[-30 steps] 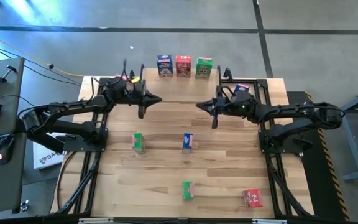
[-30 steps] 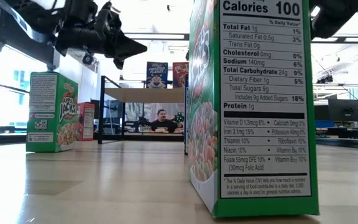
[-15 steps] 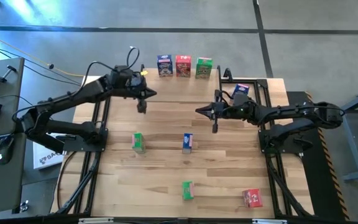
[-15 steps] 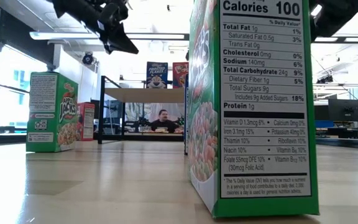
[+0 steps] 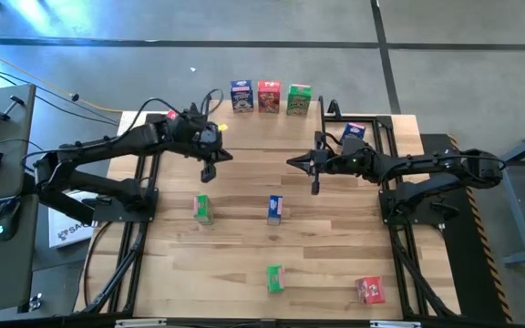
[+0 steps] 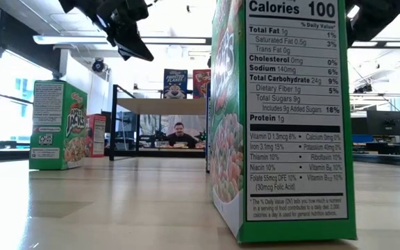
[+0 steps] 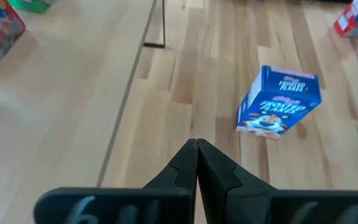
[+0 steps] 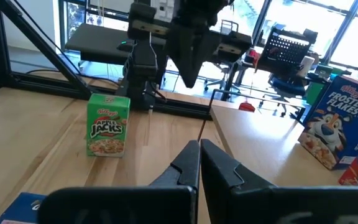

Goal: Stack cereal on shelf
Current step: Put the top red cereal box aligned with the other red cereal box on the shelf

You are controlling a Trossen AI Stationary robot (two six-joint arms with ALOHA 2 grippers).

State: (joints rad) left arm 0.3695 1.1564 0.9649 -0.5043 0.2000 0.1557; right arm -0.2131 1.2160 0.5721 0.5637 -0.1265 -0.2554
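Observation:
The shelf stands at the table's far edge and carries a blue, a red and a green cereal box upright on its top. On the table stand a green box, a blue one, another green one and a red one. My left gripper hangs shut in the air before the shelf, slanting down toward the blue box. Facing it, my right gripper is shut and level. Neither holds anything.
A further blue box sits by my right arm at the far right. The shelf's black legs stand on the table. In the low view a green box fills the foreground. A person sits behind the table.
My left gripper has tipped from about level to slanting down toward the table, staying shut. The boxes have not moved.

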